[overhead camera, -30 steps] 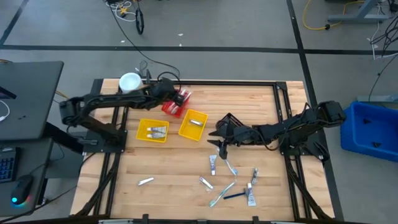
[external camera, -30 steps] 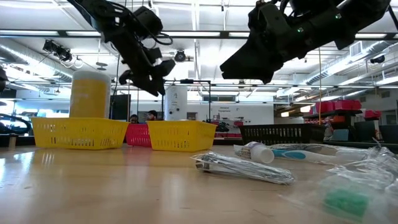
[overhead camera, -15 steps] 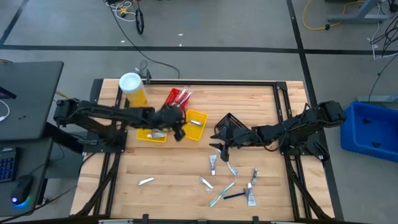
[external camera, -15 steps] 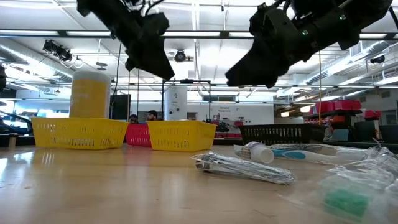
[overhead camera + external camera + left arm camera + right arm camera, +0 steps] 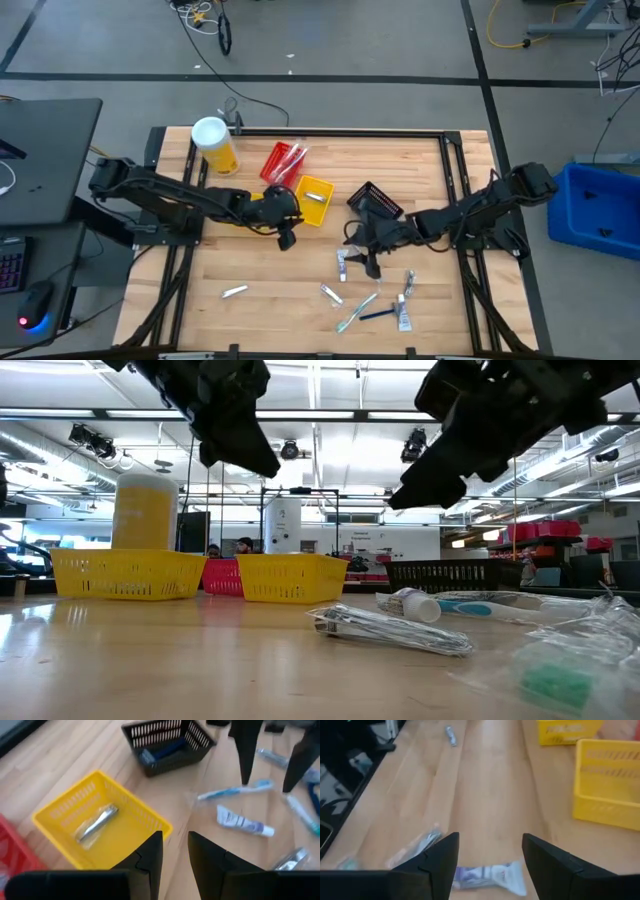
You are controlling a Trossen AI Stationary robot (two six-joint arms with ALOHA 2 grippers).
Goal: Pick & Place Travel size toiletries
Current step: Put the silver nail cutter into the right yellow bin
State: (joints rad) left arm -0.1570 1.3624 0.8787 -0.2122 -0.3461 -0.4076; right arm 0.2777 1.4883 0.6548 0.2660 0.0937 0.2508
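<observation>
Several small toiletries lie on the wooden table near its near edge: a white toothpaste tube (image 5: 343, 266), wrapped toothbrushes (image 5: 356, 311) and a loose piece (image 5: 235, 291). My right gripper (image 5: 362, 260) hovers open well above the table beside that tube (image 5: 490, 875), without touching it. My left gripper (image 5: 286, 237) hangs open and empty beside the near edge of a yellow bin (image 5: 100, 822), which holds a silver-wrapped item (image 5: 95, 823). In the left wrist view a toothbrush (image 5: 235, 790) and the tube (image 5: 245, 822) lie beyond it.
A red bin (image 5: 283, 162), a yellow bin (image 5: 313, 200), a black bin (image 5: 376, 201) with a blue item inside, and a second yellow bin half hidden under my left arm stand mid-table. A yellow canister with a white lid (image 5: 214, 145) stands at the far left corner.
My left gripper has swung from over the red bin toward the table's near edge, past the yellow bins, to mid-table. My right gripper has moved toward the near edge and down, beside the toothpaste tube. The toiletries have stayed where they lay.
</observation>
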